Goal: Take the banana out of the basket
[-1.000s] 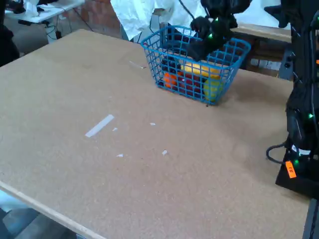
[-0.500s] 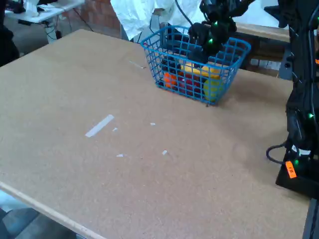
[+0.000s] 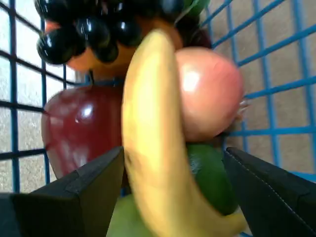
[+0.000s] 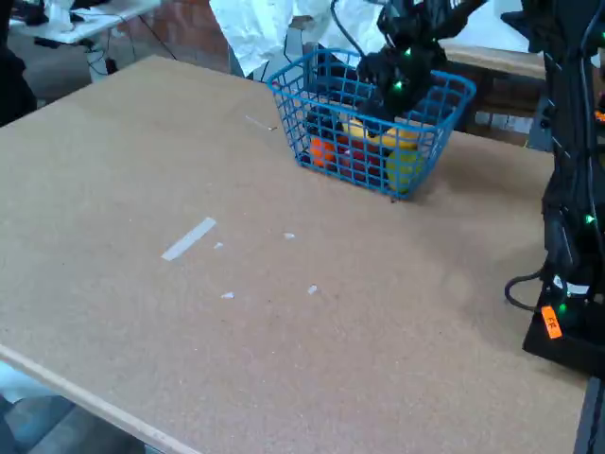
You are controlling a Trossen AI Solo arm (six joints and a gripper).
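Since a second ago the gripper [image 4: 392, 80] has come down a little in the basket [image 4: 312, 142]; it was higher over the fruit then, and now it hangs lower. The basket itself has not shifted on the table [image 4: 189, 340], and the fruit inside looks to be where it was.

Nearest on the table, in the fixed view, is bare brown board with a strip of white tape [image 4: 188, 238] and a few pale flecks to its right. Farther back and to the right stands the blue wire basket, and the banana [image 4: 378, 133] lies inside it on top of the other fruit, a yellow-green fruit [image 4: 405, 167] low at its right end and red and orange pieces to its left.

In the wrist view the gripper [image 3: 173, 170] is spread wide, one dark finger [image 3: 84, 190] on the left of the banana [image 3: 153, 148] and the other on the right. The left fingertip sits just beside the banana's flank; I can't tell whether it touches. The right one is clearly apart from it, with a green fruit [image 3: 210, 175] showing in the gap. Nothing is clamped. Past the fingers the banana runs away over a dark red apple [image 3: 81, 126] on the left and a pinkish fruit [image 3: 210, 94] on the right, with black grapes [image 3: 84, 27] at the far end against the basket's wire wall [image 3: 276, 89].
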